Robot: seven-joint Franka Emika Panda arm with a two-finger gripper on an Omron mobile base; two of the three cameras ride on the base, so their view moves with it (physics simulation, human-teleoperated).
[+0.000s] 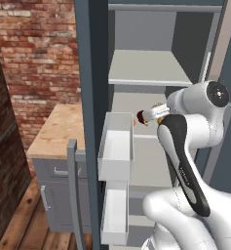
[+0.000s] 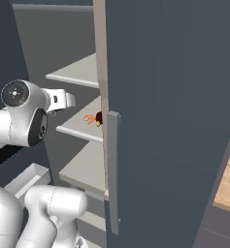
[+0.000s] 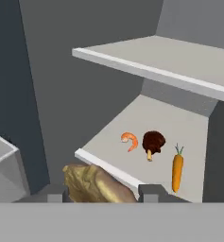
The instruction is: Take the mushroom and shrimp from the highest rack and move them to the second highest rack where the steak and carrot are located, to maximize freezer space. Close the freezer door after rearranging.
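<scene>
Hand view: fingers (image 3: pixel 102 193) are closed on the mushroom (image 3: pixel 97 184), a tan-brown lump sitting between the two dark tips at the bottom edge, just in front of the 2nd rack's (image 3: pixel 146 118) white front lip. The mushroom is off the rack, held in the air before it.

On the 2nd rack, L to R in hand view: shrimp (image 3: pixel 130 140), steak (image 3: pixel 153 142), carrot (image 3: pixel 177 171). Shrimp & steak lie just beside each other, apart by a small gap; the carrot lies near the steak, closer to the rack's front edge, its green top pointing to the back. All three rest flat on the rack.

Top rack (image 3: pixel 179 56) sits above it, w/ a bare pale surface in this view.

Left base view: arm reaches into the open freezer at 2nd-rack height; the mushroom (image 1: pixel 155 112) shows at the wrist end, w/ a dark red-brown bit of steak (image 1: pixel 141 117) just left of it. Two white door bins (image 1: pixel 116 151) hang on the open door at left, one over the other. A wood worktop (image 1: pixel 56 129) and brick wall (image 1: pixel 39 49) stand further left.

Right base view: the dark door (image 2: pixel 165 97) w/ its grey handle (image 2: pixel 112 169) covers the right half. The shrimp (image 2: pixel 89 119) and an edge of the steak (image 2: pixel 99 117) peek out by the door's edge on the 2nd rack.
</scene>
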